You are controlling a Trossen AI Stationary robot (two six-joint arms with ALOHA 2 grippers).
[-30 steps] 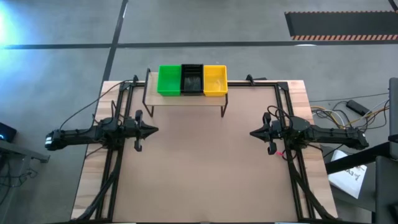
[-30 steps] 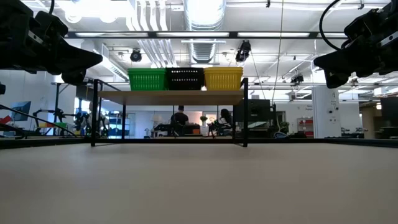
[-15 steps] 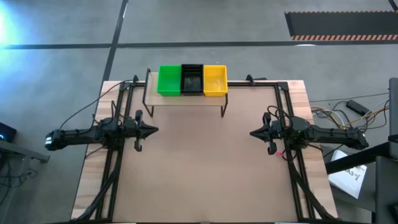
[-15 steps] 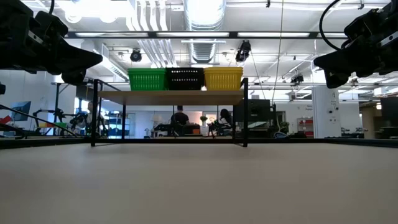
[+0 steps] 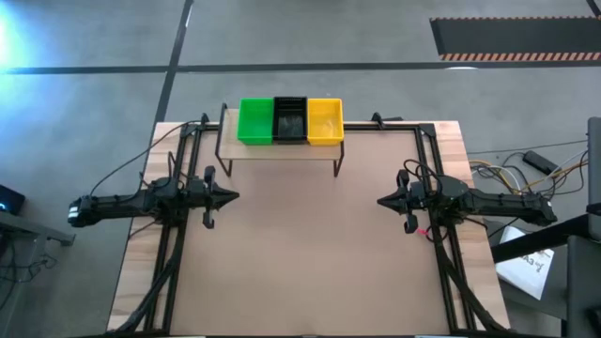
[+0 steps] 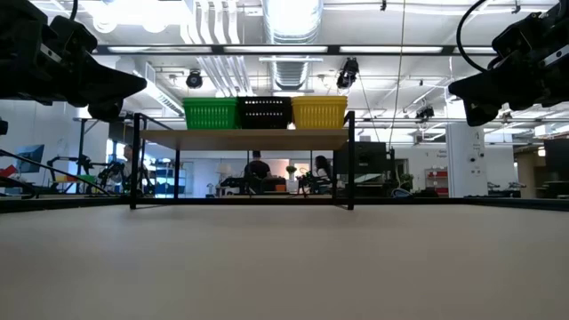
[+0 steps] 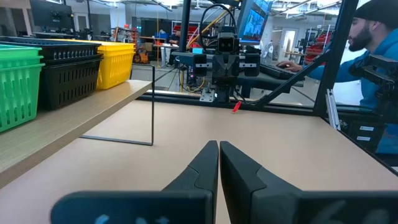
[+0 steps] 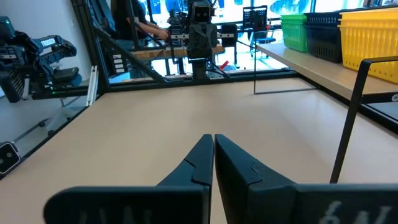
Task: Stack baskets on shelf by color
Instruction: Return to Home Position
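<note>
A green basket stack (image 5: 255,120), a black one (image 5: 289,119) and a yellow one (image 5: 325,120) stand side by side on the light-wood shelf (image 5: 282,148) at the table's far edge; they also show in the low view (image 6: 264,113). My left gripper (image 5: 235,196) is shut and empty above the table's left side. My right gripper (image 5: 380,202) is shut and empty above the right side. Both point toward the table's middle.
The shelf stands on thin black legs (image 6: 350,160) near the far edge. Black frame rails (image 5: 169,244) run along the table's left and right sides under the arms. A person (image 7: 373,56) sits beyond the table's right side. The brown tabletop (image 5: 300,253) lies between the grippers.
</note>
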